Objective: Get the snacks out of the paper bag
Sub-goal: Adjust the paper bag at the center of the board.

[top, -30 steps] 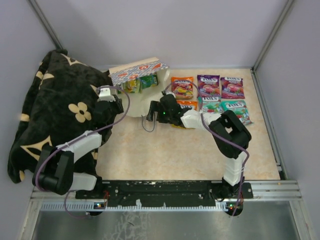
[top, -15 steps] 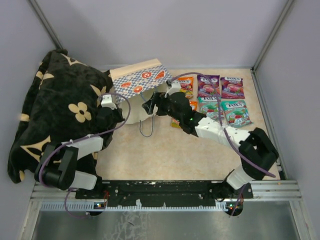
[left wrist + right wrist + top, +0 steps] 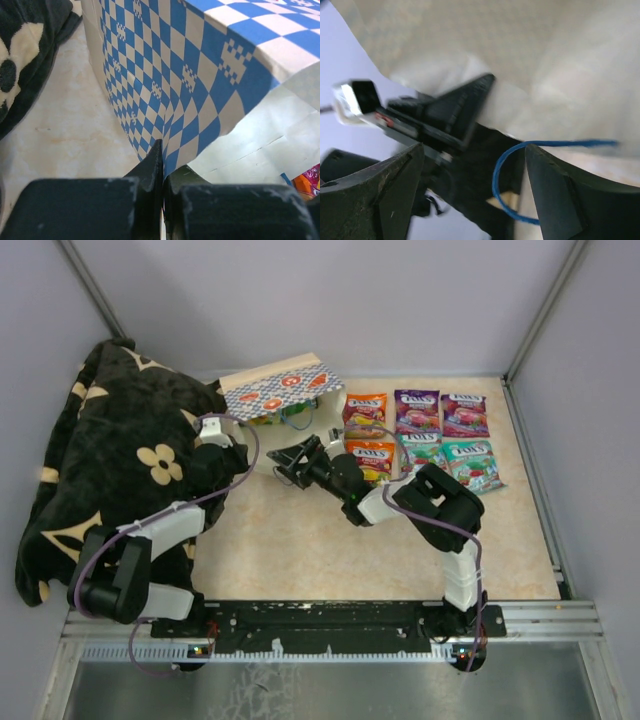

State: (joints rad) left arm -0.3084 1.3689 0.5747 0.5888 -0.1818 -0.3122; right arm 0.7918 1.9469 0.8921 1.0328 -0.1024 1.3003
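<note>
The left gripper (image 3: 162, 156) is pinched tight on the edge of the paper bag (image 3: 200, 75), right at its blue-and-white checkered band. The paper sits squeezed between the two black fingers. The right gripper (image 3: 470, 192) has its fingers spread wide and holds nothing. It points at the bag's cream paper. The thin blue string handle (image 3: 496, 172) loops in front of it, and I cannot tell if the string touches a finger.

From above, the bag lies tipped over at the back of the table (image 3: 330, 540), and both grippers are close to it. A bit of green and yellow snack (image 3: 268, 418) shows under the checkered band.

Six snack packets (image 3: 417, 410) lie flat on the table just right of the bag, in two rows — orange, purple, purple at the back, then orange, teal, teal in front. The right arm covers part of the near orange one.

A black blanket (image 3: 110, 460) with cream flowers is heaped left of the bag, beside the left arm.
</note>
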